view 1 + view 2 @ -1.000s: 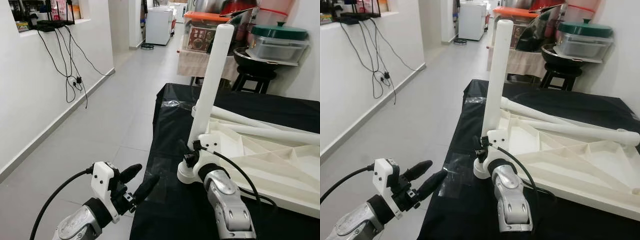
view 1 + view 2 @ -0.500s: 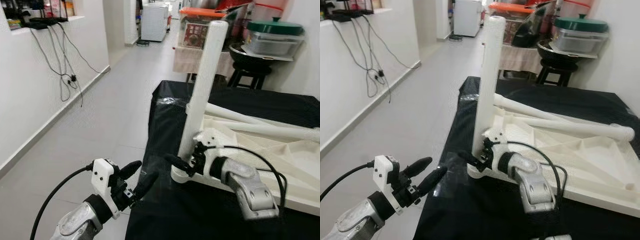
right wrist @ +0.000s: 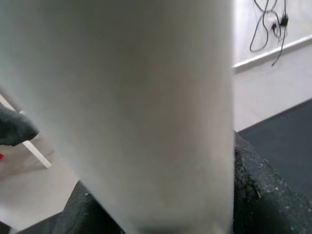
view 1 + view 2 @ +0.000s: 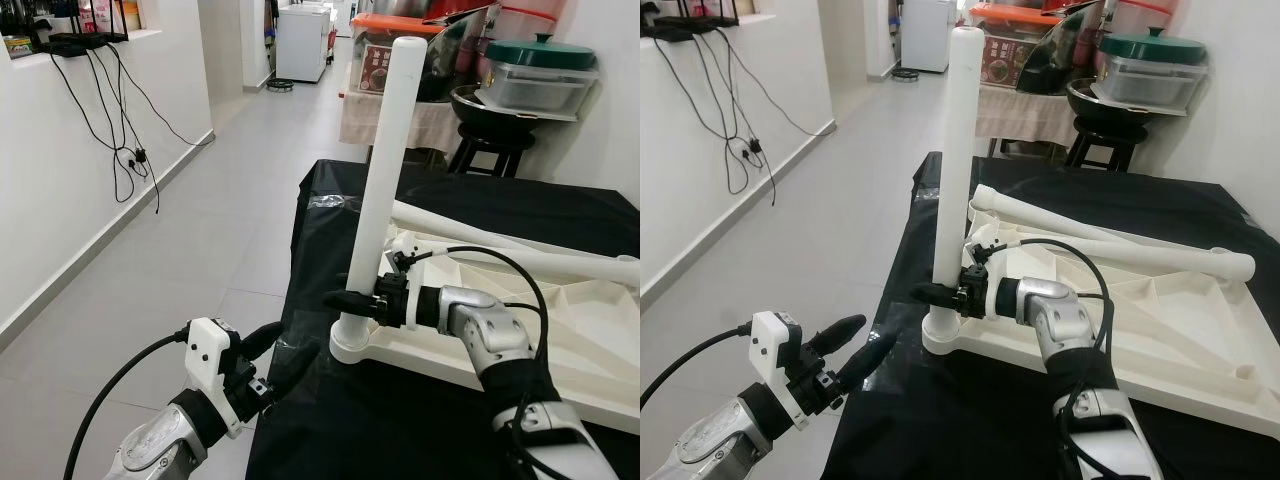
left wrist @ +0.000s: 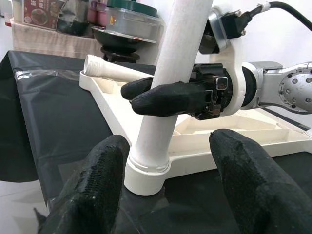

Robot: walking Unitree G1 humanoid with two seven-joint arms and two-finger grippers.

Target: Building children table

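— Left eye view: our right gripper (image 4: 345,299) is clamped round the upright white plastic table leg (image 4: 385,160), low down, above its socket.

— That leg stands in the upturned white plastic tabletop (image 4: 590,345) on the black cloth (image 4: 340,215). Our left gripper (image 4: 285,352) hovers beside, fingers parted.

upright leg (image 4: 382,180) in tabletop (image 4: 590,330) left corner | loose legs (image 4: 1110,240) lying behind
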